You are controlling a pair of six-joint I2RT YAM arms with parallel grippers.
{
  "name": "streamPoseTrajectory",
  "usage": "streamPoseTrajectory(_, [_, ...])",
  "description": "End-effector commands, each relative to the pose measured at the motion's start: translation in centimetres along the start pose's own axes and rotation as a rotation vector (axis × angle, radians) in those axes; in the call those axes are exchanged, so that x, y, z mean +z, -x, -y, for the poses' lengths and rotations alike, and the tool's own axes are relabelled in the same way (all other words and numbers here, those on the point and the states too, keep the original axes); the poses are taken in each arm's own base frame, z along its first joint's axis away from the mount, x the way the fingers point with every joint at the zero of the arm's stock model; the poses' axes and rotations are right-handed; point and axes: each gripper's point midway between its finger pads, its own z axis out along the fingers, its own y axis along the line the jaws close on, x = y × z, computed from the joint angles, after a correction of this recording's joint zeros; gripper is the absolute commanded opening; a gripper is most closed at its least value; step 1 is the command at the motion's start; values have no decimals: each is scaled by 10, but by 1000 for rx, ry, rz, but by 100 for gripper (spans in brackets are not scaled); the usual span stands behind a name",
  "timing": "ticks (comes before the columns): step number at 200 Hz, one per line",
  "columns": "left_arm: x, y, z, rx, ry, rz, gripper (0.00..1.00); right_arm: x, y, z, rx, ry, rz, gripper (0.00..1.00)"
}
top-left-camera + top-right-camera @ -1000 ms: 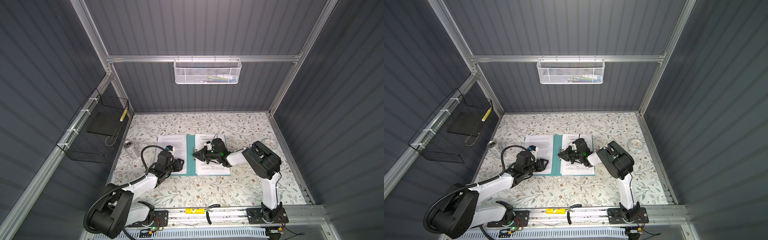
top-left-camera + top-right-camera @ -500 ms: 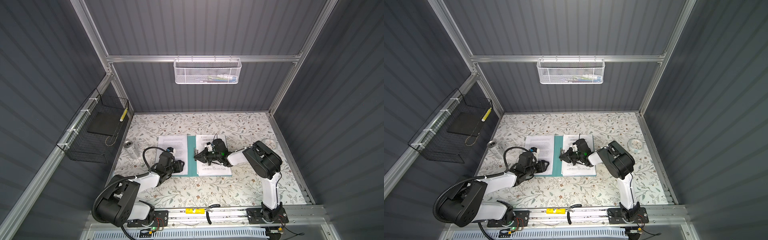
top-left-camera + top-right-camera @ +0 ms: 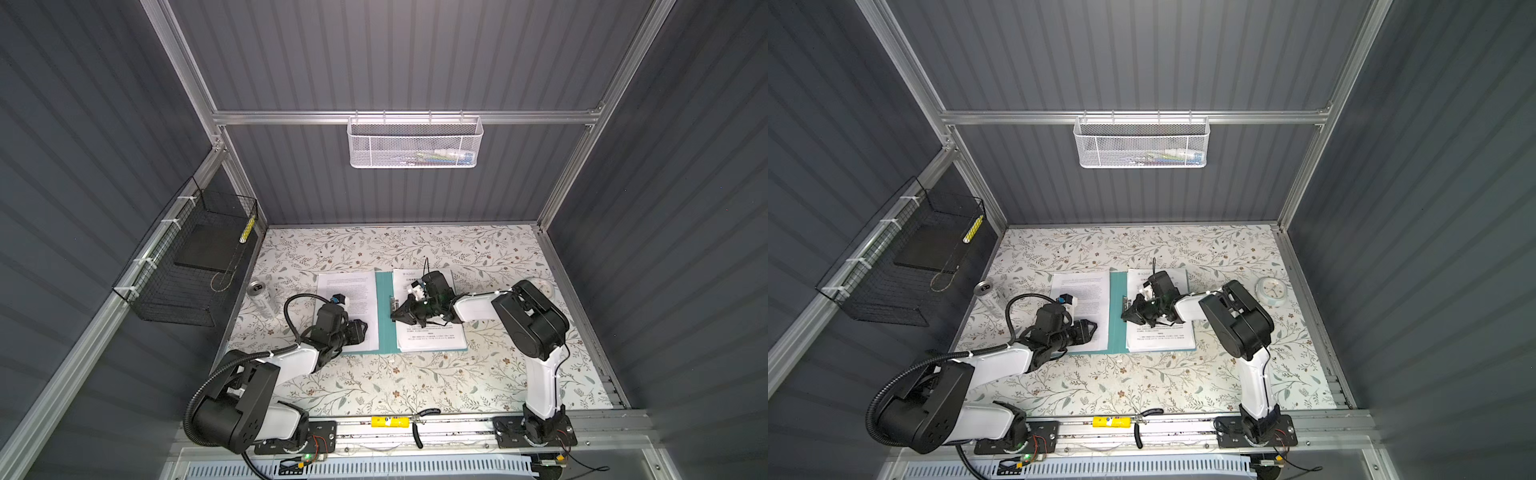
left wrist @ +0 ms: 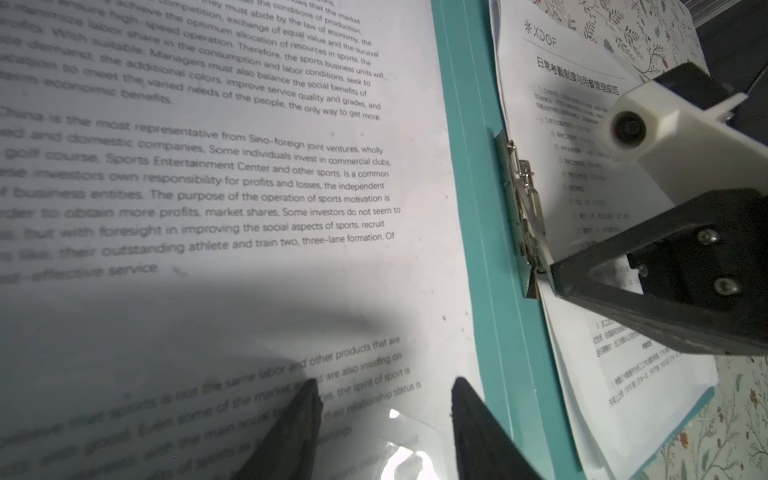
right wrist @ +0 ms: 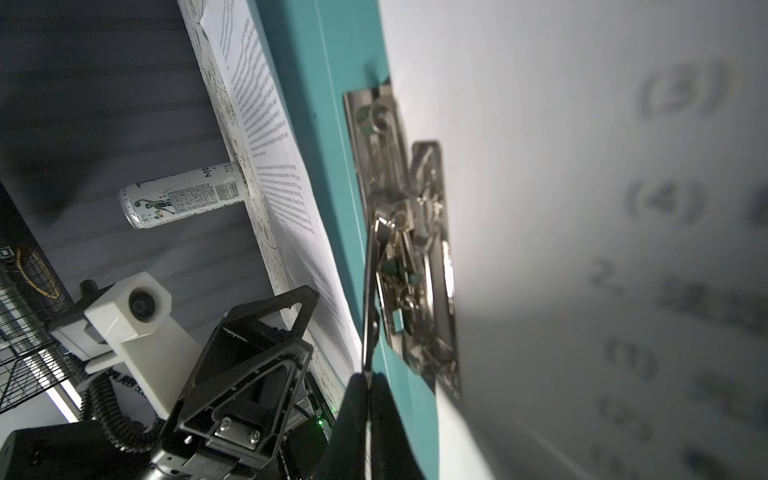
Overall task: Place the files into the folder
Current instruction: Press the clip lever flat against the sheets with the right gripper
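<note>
The teal folder (image 3: 384,320) (image 3: 1117,320) lies open on the table. White printed files cover both flaps: one sheet (image 3: 349,291) (image 4: 249,187) on the left flap, a headed stack (image 3: 432,336) (image 3: 1158,336) on the right. My right gripper (image 3: 392,316) (image 5: 365,376) is shut on the thin raised lever (image 5: 372,270) of the metal clip (image 5: 415,249) (image 4: 523,199) at the spine. My left gripper (image 3: 363,330) (image 4: 384,384) is open, low over the left sheet's near part, with only paper between its fingers.
A drink can (image 3: 262,297) (image 5: 183,199) stands left of the folder. A small round clock (image 3: 1271,291) lies at the right. A black wire basket (image 3: 187,266) hangs on the left wall, a white mesh basket (image 3: 415,143) on the back wall.
The left arm's elbow has swung inward and its gripper has come down slightly over the left sheet. The right gripper stays shut on the clip lever, almost still.
</note>
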Motion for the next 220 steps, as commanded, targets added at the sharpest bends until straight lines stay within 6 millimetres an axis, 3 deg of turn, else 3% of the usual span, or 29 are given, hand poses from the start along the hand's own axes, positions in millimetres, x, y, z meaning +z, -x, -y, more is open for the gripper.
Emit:
streamPoseTrajectory(1, [-1, -5, -2, -17, -7, -15, 53, -2, -15, 76, 122, -251, -18, 8])
streamPoseTrajectory(53, [0, -6, -5, -25, -2, -22, 53, 2, -16, 102, 141, -330, -28, 9])
streamPoseTrajectory(110, [6, -9, -7, -31, 3, -44, 53, -13, -18, 121, 118, -427, -22, 8])
streamPoseTrajectory(162, [8, -10, -8, -33, 8, -58, 53, -22, -15, 122, 80, -478, -12, 8])
streamPoseTrajectory(203, [9, -11, -8, -31, 5, -64, 53, -8, -16, 119, 77, -467, -47, 9])
streamPoseTrajectory(220, [10, -11, -7, -31, 2, -67, 53, 2, -17, 103, 70, -390, -74, 9])
